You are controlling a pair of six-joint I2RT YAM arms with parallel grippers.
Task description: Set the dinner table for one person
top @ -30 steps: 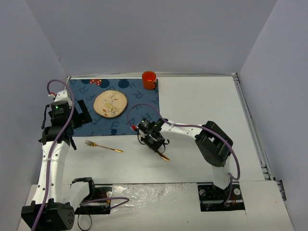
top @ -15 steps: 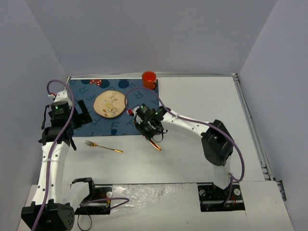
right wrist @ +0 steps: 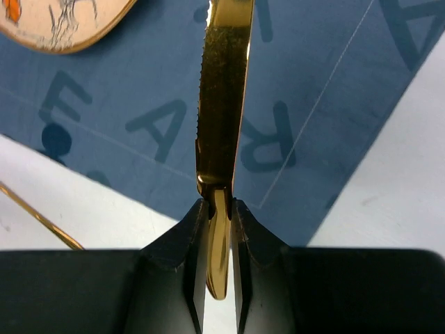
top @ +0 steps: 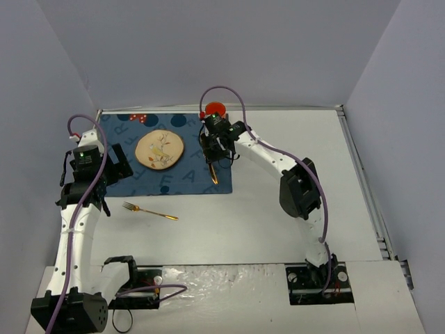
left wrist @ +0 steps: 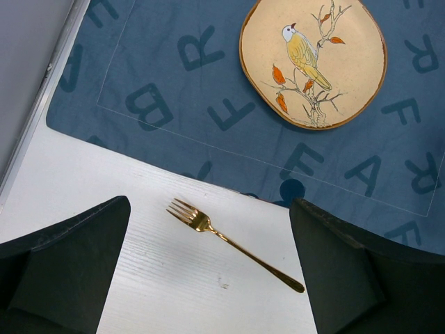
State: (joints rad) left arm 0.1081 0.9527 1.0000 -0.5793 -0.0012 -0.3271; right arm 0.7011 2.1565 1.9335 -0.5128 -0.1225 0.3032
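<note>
My right gripper [top: 214, 156] [right wrist: 219, 205] is shut on the handle of a gold knife [top: 213, 174] [right wrist: 222, 104]. It holds the knife over the right part of the dark blue lettered placemat [top: 139, 177] [right wrist: 313, 76], just right of the bird-painted plate [top: 159, 149] [left wrist: 313, 61]. A gold fork [top: 149, 211] [left wrist: 233, 243] lies on the white dinner table [top: 263, 190] [left wrist: 160, 278] just in front of the mat. My left gripper [top: 104, 182] [left wrist: 210, 209] hovers open above the fork, holding nothing.
An orange mug [top: 215, 108] stands at the placemat's far right corner, partly hidden behind my right wrist. The table's metal rim [top: 361, 174] runs along the right side, and grey walls enclose the back and sides.
My right arm has carried the knife away from the bare table in front of the mat, up and left, to over the mat beside the plate. The left arm has not moved.
</note>
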